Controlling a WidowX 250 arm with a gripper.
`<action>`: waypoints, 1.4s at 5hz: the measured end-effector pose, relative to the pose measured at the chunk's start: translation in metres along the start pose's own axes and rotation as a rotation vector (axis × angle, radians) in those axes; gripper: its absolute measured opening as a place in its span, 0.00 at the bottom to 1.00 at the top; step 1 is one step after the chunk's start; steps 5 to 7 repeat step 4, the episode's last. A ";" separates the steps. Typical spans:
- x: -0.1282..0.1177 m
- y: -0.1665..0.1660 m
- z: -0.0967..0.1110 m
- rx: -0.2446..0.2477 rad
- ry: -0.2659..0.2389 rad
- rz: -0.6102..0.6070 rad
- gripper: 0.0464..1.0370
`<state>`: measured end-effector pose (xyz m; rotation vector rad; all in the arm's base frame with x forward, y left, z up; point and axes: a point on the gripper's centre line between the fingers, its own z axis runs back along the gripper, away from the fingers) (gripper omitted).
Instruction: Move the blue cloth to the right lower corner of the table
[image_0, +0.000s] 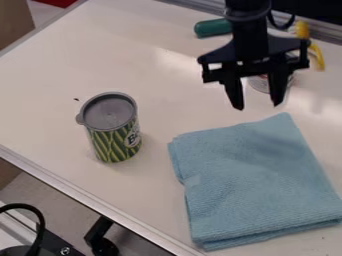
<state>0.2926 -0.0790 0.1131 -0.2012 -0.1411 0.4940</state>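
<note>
At the lower right of the frame, the blue cloth (257, 187) lies folded in layers and flat on the white table (53, 90), its lower right edge reaching the frame's right side. Toward the upper right, the black gripper (257, 106) hangs pointing down near the cloth's upper edge, fingers well parted, nothing held between them. Left of centre stands an upright green-patterned can (113, 142) with a grey lid, apart from the cloth.
</note>
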 end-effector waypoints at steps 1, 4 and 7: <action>0.032 0.009 -0.015 0.134 -0.059 0.060 0.94; 0.086 0.048 -0.022 0.256 -0.170 -0.296 0.96; 0.086 0.048 -0.022 0.256 -0.170 -0.296 0.96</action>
